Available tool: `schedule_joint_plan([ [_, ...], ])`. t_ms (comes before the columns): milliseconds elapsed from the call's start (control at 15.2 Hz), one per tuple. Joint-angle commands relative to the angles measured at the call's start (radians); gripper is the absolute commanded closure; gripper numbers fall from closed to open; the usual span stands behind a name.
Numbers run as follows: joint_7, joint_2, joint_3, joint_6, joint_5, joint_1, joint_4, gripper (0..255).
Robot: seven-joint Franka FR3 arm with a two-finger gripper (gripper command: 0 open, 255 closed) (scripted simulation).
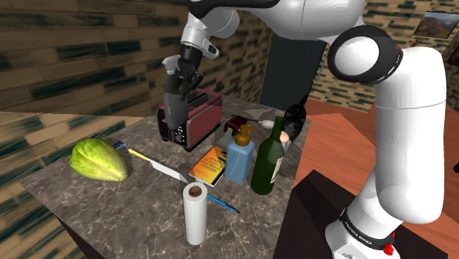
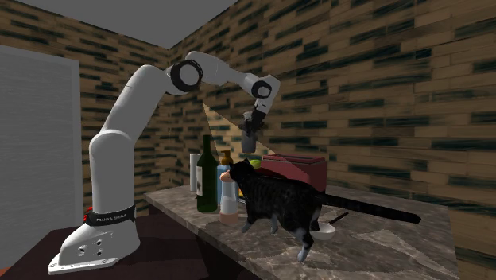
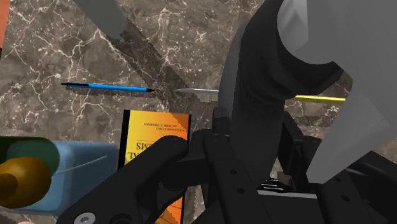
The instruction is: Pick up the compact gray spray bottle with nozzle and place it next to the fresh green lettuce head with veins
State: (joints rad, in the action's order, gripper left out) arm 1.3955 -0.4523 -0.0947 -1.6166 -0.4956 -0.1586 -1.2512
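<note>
The black two-finger gripper [image 1: 179, 87] is pinching the compact gray spray bottle [image 1: 175, 114] high above a boxy red toaster [image 1: 197, 118], apparently to place it next to the green lettuce head.

— Where does the arm [image 2: 119, 143] stand?
— At the second exterior view's left, on its dark stand [image 2: 28, 250]. It arcs up and to the right, and the gripper [image 2: 249, 134] hangs high above the marble table [image 2: 381, 248], its fingers clasping a gray spray bottle [image 2: 248, 145].
— What lies below?
— A red toaster [image 2: 298, 169] on the far side, with a sliver of green lettuce [image 2: 253, 163] just left of it. Nearer, a dark striped cat [image 2: 278, 203] stands in front of the toaster, tail stretched right.
— And left of the cat?
— A green wine bottle [image 2: 207, 179], a blue bottle [image 2: 223, 178] with an amber top just beside it, and a white paper roll [image 2: 194, 173] behind.
</note>
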Motion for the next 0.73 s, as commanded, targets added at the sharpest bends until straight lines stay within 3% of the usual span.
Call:
schedule_joint_plan([
  [0, 0.034, -0.047, -0.010, -0.013, 0.006, -0.027, 0.053, 255],
  [132, 0.069, -0.116, -0.018, -0.012, 0.015, -0.054, 0.140, 255],
  [660, 0.020, -0.107, -0.015, -0.108, 0.007, -0.057, 0.024, 255],
])
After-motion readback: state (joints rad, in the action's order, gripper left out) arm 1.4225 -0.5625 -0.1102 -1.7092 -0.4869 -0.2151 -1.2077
